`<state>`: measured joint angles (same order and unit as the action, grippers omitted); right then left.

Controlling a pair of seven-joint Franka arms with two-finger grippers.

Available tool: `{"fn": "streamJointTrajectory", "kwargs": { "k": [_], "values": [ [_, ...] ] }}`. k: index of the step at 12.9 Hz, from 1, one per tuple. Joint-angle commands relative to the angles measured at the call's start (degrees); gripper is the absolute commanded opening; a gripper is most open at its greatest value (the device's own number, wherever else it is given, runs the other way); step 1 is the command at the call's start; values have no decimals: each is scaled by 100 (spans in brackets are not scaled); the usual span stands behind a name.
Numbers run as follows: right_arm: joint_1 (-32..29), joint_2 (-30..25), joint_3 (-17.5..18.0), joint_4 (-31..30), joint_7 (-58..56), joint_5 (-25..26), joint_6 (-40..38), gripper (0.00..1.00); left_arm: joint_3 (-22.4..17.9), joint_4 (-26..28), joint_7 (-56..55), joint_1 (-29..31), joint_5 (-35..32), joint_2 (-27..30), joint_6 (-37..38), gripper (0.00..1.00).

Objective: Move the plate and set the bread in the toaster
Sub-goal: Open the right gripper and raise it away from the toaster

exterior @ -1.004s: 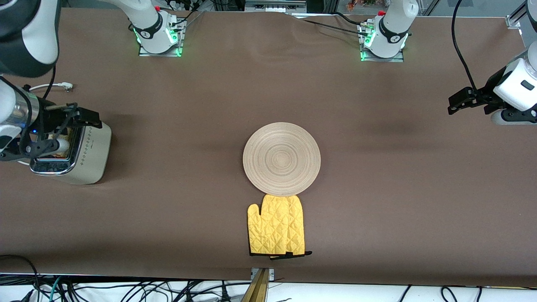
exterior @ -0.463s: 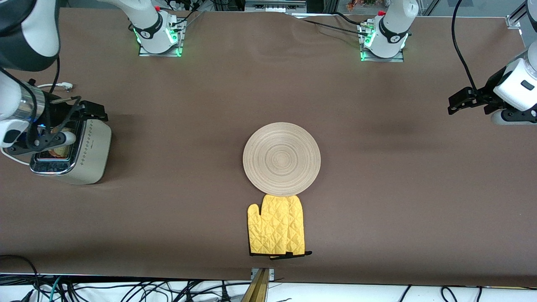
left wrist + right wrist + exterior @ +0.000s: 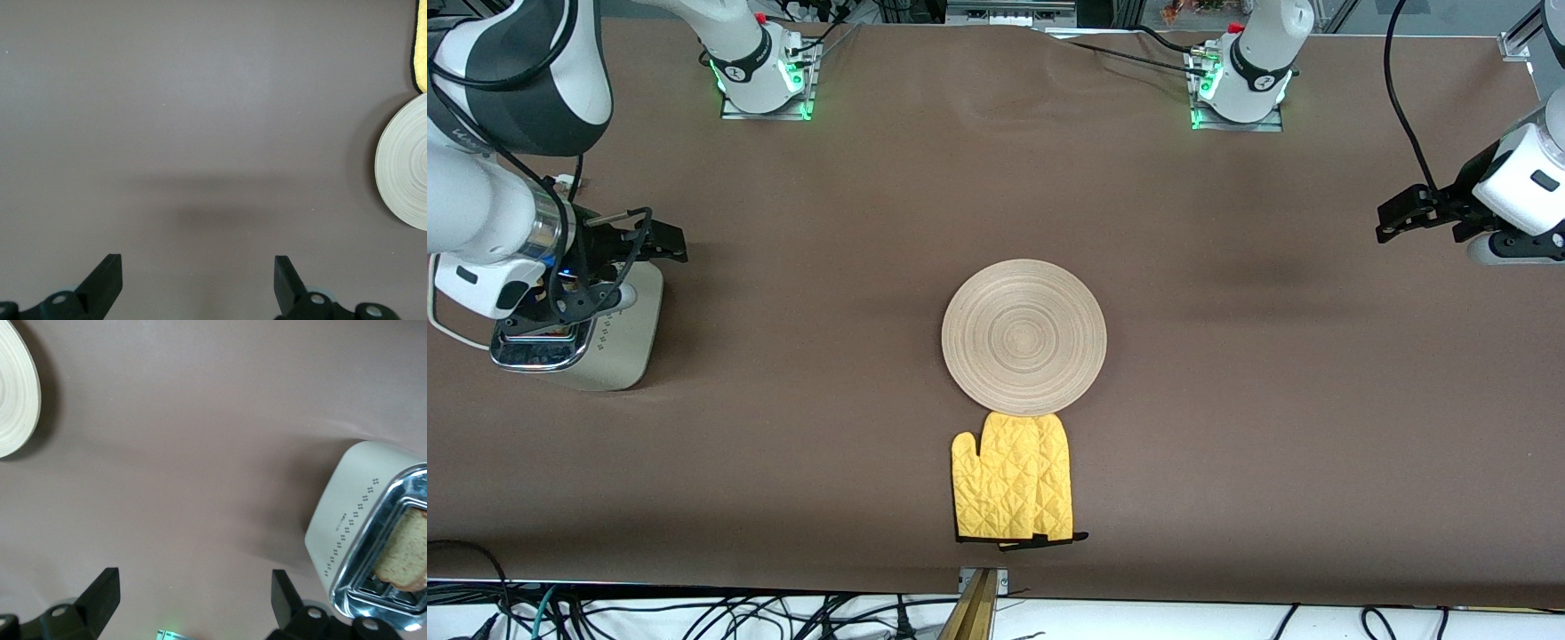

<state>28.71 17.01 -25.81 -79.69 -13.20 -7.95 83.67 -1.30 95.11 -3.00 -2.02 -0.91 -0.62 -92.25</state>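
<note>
Speckled tan bread slice (image 3: pixel 405 548) sits on the cream chrome-topped toaster (image 3: pixel 609 342) (darker crust showing); right gripper (image 3: pixel 636 267) gapes above, left gripper (image 3: pixel 1423 213) waits wide; round wooden plate (image 3: pixel 1024 338) mid-table.

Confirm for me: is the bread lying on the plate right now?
No. The bread lies flat across the slots of the toaster, and the plate at the table's middle is bare.

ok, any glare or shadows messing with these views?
Front view: soft dark shadow patches on the table, even light on the plate. Right wrist view: chrome toaster top mirrors light, bread readable. Left wrist view: a faint shadow band, no glare.
</note>
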Motion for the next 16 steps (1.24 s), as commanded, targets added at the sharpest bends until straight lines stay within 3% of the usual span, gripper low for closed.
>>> {"fn": "streamJointTrajectory", "kwargs": {
  "k": [1,3,4,16],
  "values": [
    [-996,-950,1303,-860,421,477,297,100,-2,-168,11,8,109,-70,111,100],
    [-1891,-1496,2251,-1468,432,636,614,100,7,-177,10,8,109,-70,111,100],
    [-2139,-1568,2456,-1496,423,645,606,100,7,-168,-16,8,109,-70,111,100],
    [-2344,-1534,2616,-1277,265,838,448,100,7,-168,19,8,109,-70,111,100]
  ]
}}
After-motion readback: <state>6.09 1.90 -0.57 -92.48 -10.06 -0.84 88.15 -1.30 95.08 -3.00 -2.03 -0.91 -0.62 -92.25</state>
